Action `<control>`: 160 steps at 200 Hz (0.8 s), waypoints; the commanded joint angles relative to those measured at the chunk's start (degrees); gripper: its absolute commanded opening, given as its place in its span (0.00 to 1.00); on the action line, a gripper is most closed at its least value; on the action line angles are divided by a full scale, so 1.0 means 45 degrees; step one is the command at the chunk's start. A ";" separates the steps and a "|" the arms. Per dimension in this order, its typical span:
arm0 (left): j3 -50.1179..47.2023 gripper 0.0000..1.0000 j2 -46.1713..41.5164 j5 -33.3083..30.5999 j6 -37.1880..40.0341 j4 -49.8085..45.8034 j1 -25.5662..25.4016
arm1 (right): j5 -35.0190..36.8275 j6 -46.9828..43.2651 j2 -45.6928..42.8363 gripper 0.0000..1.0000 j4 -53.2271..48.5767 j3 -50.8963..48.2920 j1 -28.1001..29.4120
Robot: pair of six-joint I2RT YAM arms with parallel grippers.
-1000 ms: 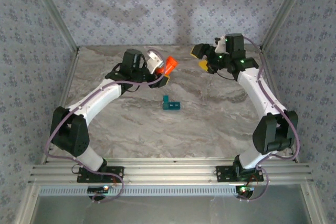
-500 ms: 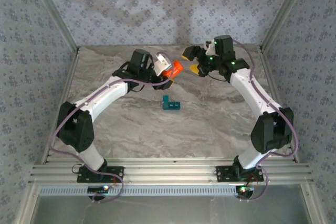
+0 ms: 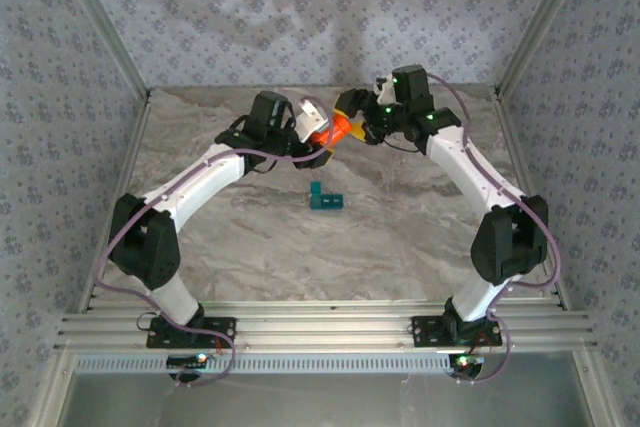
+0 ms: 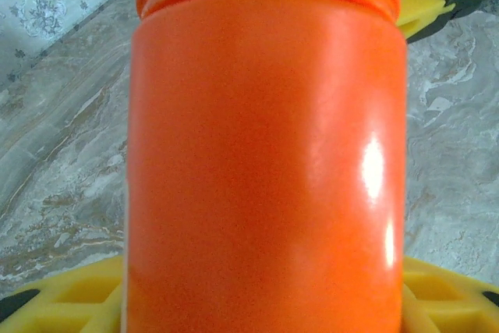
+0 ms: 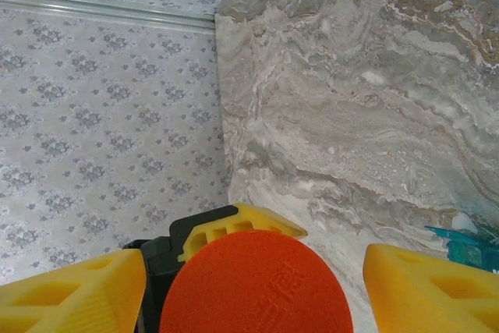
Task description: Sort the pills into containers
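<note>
Over the far middle of the table [image 3: 250,237], the left gripper [image 3: 316,139] is clamped on the body of the orange bottle [image 3: 326,133]; it holds the bottle roughly level, long axis running from the left gripper toward the right one, cap [image 3: 341,126] leading. The right gripper [image 3: 353,121] meets it head-on, so the cap's round face looks straight into the right wrist camera, centred between the two yellow fingers [image 5: 70,294]; those jaws straddle the cap with a thin gap on each side, parted and not pinching as far as I can tell. The coming move, I judge, is a close on the cap and a twist about that shared axis; it turns on the cap sitting square and central between the pads, which it does. The right arm is plainly nearer the cap; the left serves as anchor. The teal pill box [image 3: 325,199] lies on the table nearer the bases than both grippers, well apart from the bottle, about midway between the arms; its strip runs left to right, with one lid seemingly stood up at its left end; the pills, I judge, are inside the bottle. As for writing, the cap face carries raised marks [image 5: 288,278] too faint to read; the bottle's side, close in the left wrist view, is bare glossy orange, no label; nothing legible on the pill box.
</note>
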 commanded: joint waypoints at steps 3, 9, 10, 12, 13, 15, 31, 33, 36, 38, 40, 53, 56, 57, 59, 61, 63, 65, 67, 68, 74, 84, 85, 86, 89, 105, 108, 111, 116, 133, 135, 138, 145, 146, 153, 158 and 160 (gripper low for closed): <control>0.0443 0.00 0.0038 0.0097 0.0085 0.0131 -0.0098 | -0.0244 -0.0012 0.0259 0.72 -0.0069 0.0471 0.0123; 0.0453 0.00 0.0047 0.0104 0.0085 0.0131 -0.0098 | -0.0251 -0.0041 0.0275 0.71 -0.0107 0.0491 0.0146; 0.0463 0.00 0.0047 0.0093 0.0085 0.0131 -0.0089 | -0.0243 -0.0035 0.0276 0.71 -0.0113 0.0496 0.0154; 0.0456 0.00 0.0047 0.0099 0.0085 0.0145 -0.0096 | -0.0251 -0.0040 0.0276 0.71 -0.0117 0.0500 0.0161; 0.0454 0.00 0.0037 0.0100 0.0085 0.0138 -0.0088 | -0.0253 -0.0044 0.0286 0.71 -0.0117 0.0500 0.0162; 0.0453 0.00 0.0044 0.0101 0.0085 0.0137 -0.0096 | -0.0268 -0.0062 0.0284 0.71 -0.0113 0.0501 0.0158; 0.0453 0.00 0.0047 0.0083 0.0066 0.0168 -0.0086 | -0.0274 -0.0126 0.0286 0.68 -0.0240 0.0520 0.0221; 0.0453 0.00 0.0047 0.0067 0.0066 0.0169 -0.0081 | -0.0288 -0.0141 0.0288 0.68 -0.0241 0.0520 0.0221; 0.0453 0.00 0.0047 0.0063 0.0051 0.0187 -0.0096 | -0.0307 -0.0145 0.0288 0.67 -0.0236 0.0520 0.0226; 0.0453 0.00 0.0047 0.0067 0.0038 0.0208 -0.0088 | -0.0321 -0.0170 0.0294 0.66 -0.0235 0.0520 0.0223; 0.0453 0.00 0.0047 0.0069 0.0029 0.0209 -0.0086 | -0.0324 -0.0167 0.0290 0.66 -0.0245 0.0525 0.0236; 0.0434 0.00 0.0043 0.0072 0.0015 0.0263 -0.0092 | -0.0333 -0.0254 0.0279 0.60 -0.0272 0.0521 0.0272; 0.0451 0.00 0.0029 0.0073 0.0008 0.0267 -0.0091 | -0.0349 -0.0277 0.0286 0.59 -0.0291 0.0520 0.0262; 0.0452 0.00 0.0028 0.0068 0.0008 0.0267 -0.0085 | -0.0350 -0.0290 0.0291 0.58 -0.0292 0.0520 0.0261; 0.0438 0.00 0.0028 0.0044 0.0007 0.0267 -0.0095 | -0.0351 -0.0309 0.0280 0.57 -0.0293 0.0530 0.0266; 0.0449 0.00 0.0027 0.0068 0.0007 0.0267 -0.0088 | -0.0342 -0.0343 0.0267 0.57 -0.0308 0.0528 0.0281; 0.0457 0.00 0.0027 0.0049 -0.0007 0.0297 -0.0096 | -0.0335 -0.0352 0.0264 0.56 -0.0322 0.0522 0.0285; 0.0440 0.00 0.0027 0.0044 -0.0021 0.0289 -0.0088 | -0.0318 -0.0383 0.0254 0.55 -0.0340 0.0521 0.0281; 0.0435 0.00 0.0027 0.0034 -0.0029 0.0312 -0.0096 | -0.0309 -0.0391 0.0261 0.55 -0.0354 0.0521 0.0285; 0.0444 0.00 0.0027 0.0038 -0.0040 0.0309 -0.0097 | -0.0311 -0.0415 0.0249 0.54 -0.0373 0.0520 0.0283; 0.0439 0.00 0.0027 0.0042 -0.0097 0.0354 -0.0075 | -0.0311 -0.0488 0.0223 0.53 -0.0396 0.0506 0.0288; 0.0398 0.00 -0.0002 0.0090 -0.0238 0.0469 -0.0054 | -0.0278 -0.0662 0.0175 0.51 -0.0358 0.0417 0.0278; 0.0396 0.00 -0.0007 0.0096 -0.0252 0.0485 -0.0047 | -0.0266 -0.0668 0.0177 0.51 -0.0355 0.0410 0.0269; 0.0386 0.00 0.0001 0.0099 -0.0269 0.0503 -0.0053 | -0.0250 -0.0690 0.0168 0.51 -0.0334 0.0397 0.0265; 0.0376 0.00 -0.0010 0.0128 -0.0325 0.0546 -0.0049 | -0.0254 -0.0749 0.0148 0.50 -0.0316 0.0358 0.0268; 0.0300 0.00 -0.0084 0.0380 -0.0671 0.0816 0.0052 | -0.0253 -0.0994 -0.0021 0.49 0.0263 0.0025 0.0190; 0.0287 0.00 -0.0106 0.0444 -0.0761 0.0890 0.0069 | -0.0254 -0.1046 -0.0064 0.49 0.0398 -0.0057 0.0164; 0.0257 0.00 -0.0126 0.0493 -0.0831 0.0965 0.0088 | -0.0237 -0.1164 -0.0103 0.49 0.0565 -0.0102 0.0136; 0.0222 0.00 -0.0162 0.0618 -0.0959 0.1080 0.0115 | -0.0222 -0.1354 -0.0159 0.49 0.0746 -0.0190 0.0124; 0.0106 0.00 -0.0312 0.1198 -0.1584 0.1478 0.0284 | -0.0249 -0.2316 -0.0279 0.48 0.1252 -0.0439 0.0036; 0.0103 0.00 -0.0321 0.1318 -0.1670 0.1542 0.0305 | -0.0262 -0.2417 -0.0302 0.48 0.1318 -0.0471 0.0024; 0.0085 0.00 -0.0341 0.1479 -0.1824 0.1623 0.0342 | -0.0299 -0.2566 -0.0345 0.48 0.1485 -0.0544 0.0023; 0.0064 0.00 -0.0378 0.1880 -0.2167 0.1793 0.0439 | -0.0457 -0.2775 -0.0412 0.48 0.1855 -0.0722 0.0007; 0.0063 0.00 -0.0380 0.1909 -0.2213 0.1821 0.0443 | -0.0482 -0.2799 -0.0420 0.48 0.1953 -0.0755 0.0007; 0.0048 0.00 -0.0425 0.2200 -0.2494 0.1996 0.0511 | -0.0641 -0.2974 -0.0482 0.48 0.2422 -0.0971 -0.0022; -0.0018 0.00 -0.0486 0.2342 -0.2705 0.2173 0.0553 | -0.0732 -0.3040 -0.0523 0.48 0.2729 -0.1163 -0.0032; -0.0046 0.00 -0.0501 0.2385 -0.2805 0.2272 0.0577 | -0.0789 -0.3062 -0.0539 0.49 0.2859 -0.1224 -0.0052</control>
